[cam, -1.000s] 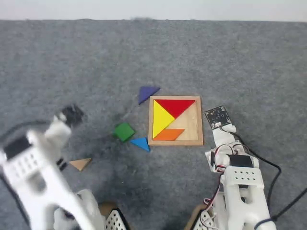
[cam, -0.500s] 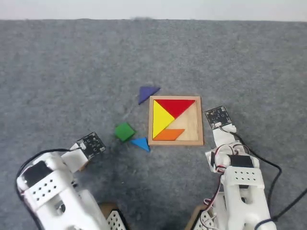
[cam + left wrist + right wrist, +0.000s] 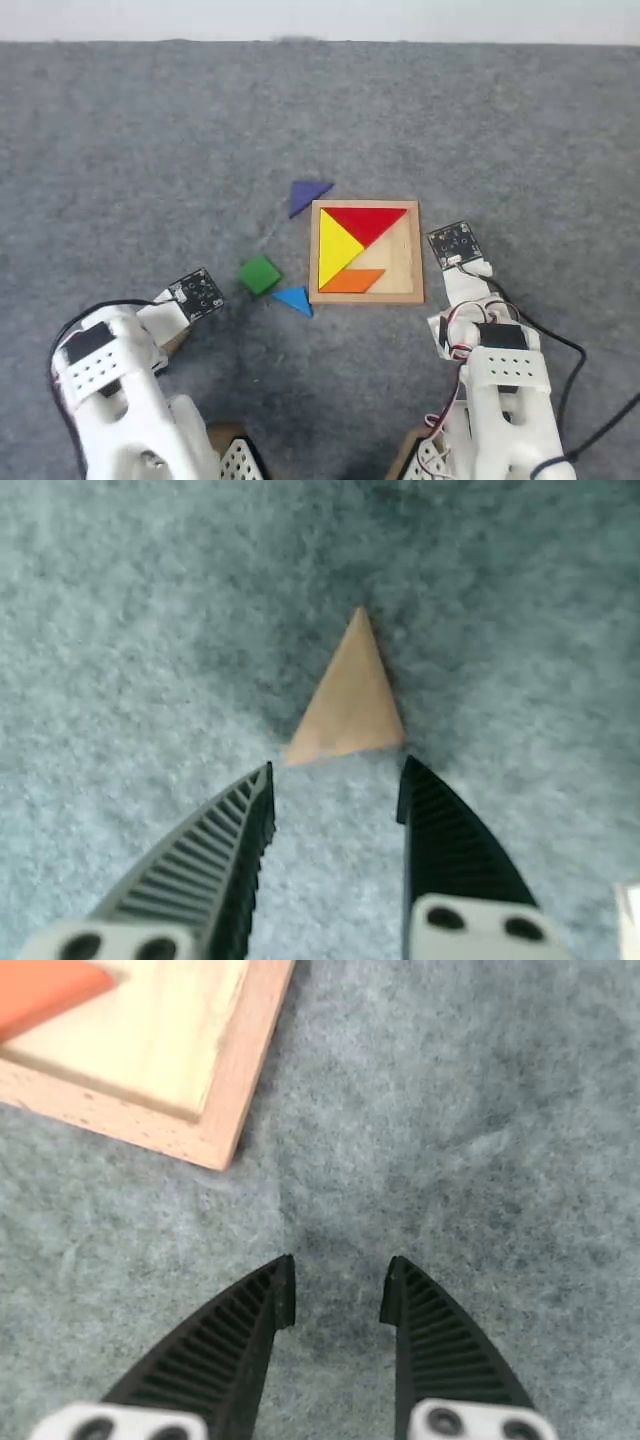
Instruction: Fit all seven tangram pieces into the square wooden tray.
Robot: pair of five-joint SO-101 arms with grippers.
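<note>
The square wooden tray (image 3: 366,298) holds a red triangle (image 3: 366,222), a yellow triangle (image 3: 336,250) and an orange parallelogram (image 3: 351,281). Left of it on the carpet lie a purple triangle (image 3: 305,194), a green square (image 3: 259,274) and a blue triangle (image 3: 294,298). A tan triangle (image 3: 348,695) lies flat just beyond the tips of my left gripper (image 3: 335,773), which is open and holds nothing. My right gripper (image 3: 338,1275) hangs open over bare carpet, near a corner of the tray (image 3: 225,1130).
Grey carpet covers the whole table. The left arm (image 3: 110,365) stands at the front left and covers the tan piece from above. The right arm (image 3: 500,370) stands at the front right, just right of the tray.
The left arm turned a little, coming down over the tan triangle. The right arm and the pieces stayed put.
</note>
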